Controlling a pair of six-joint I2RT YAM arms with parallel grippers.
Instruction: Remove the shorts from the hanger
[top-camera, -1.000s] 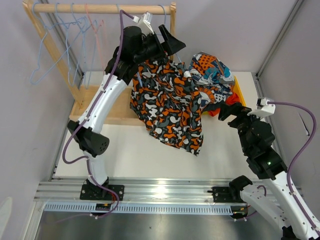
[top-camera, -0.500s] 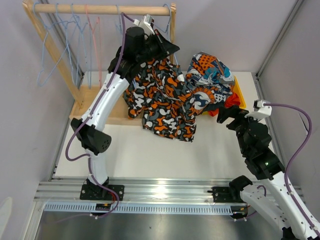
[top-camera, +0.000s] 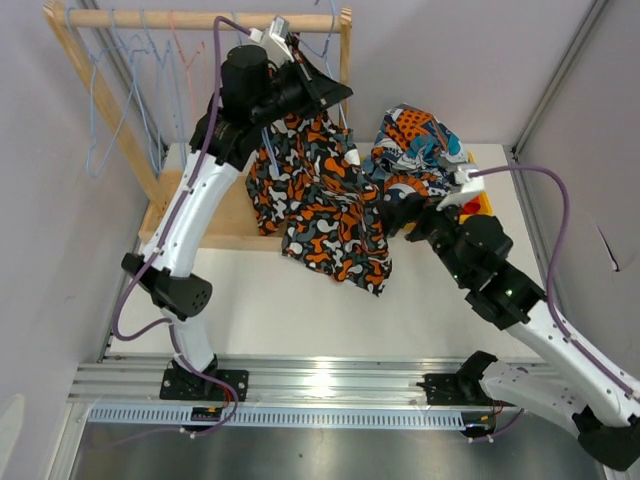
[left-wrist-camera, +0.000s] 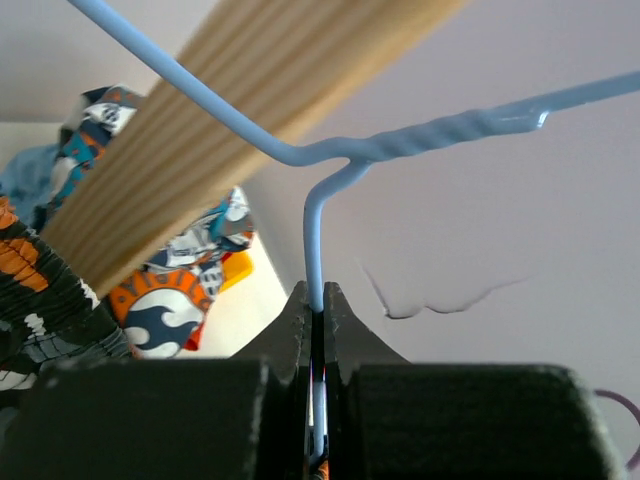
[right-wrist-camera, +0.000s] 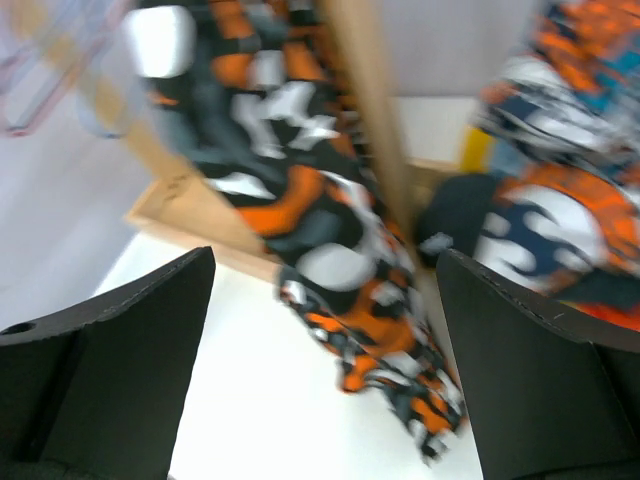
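Note:
The orange-black-white blotch print shorts (top-camera: 322, 200) hang from a light blue wire hanger (left-wrist-camera: 316, 220) at the right end of the wooden rail (top-camera: 200, 17). My left gripper (top-camera: 340, 92) is up by the rail, shut on the hanger's wire neck just under its twisted part; in the left wrist view the gripper (left-wrist-camera: 316, 300) pinches the wire. My right gripper (top-camera: 396, 213) is open, close to the shorts' right edge. In the blurred right wrist view the shorts (right-wrist-camera: 330, 230) hang ahead of the wide-apart fingers (right-wrist-camera: 130, 330).
A pile of other printed shorts (top-camera: 420, 150) lies at the back right, with plain orange fabric (top-camera: 476, 192) beside it. Several empty wire hangers (top-camera: 130, 70) hang at the rail's left end. The rack's wooden base (top-camera: 215, 225) lies under the hanging shorts.
My left gripper has shut on the hanger's wire and shifted a little left. The right arm has swung left toward the shorts. The shorts have swayed left.

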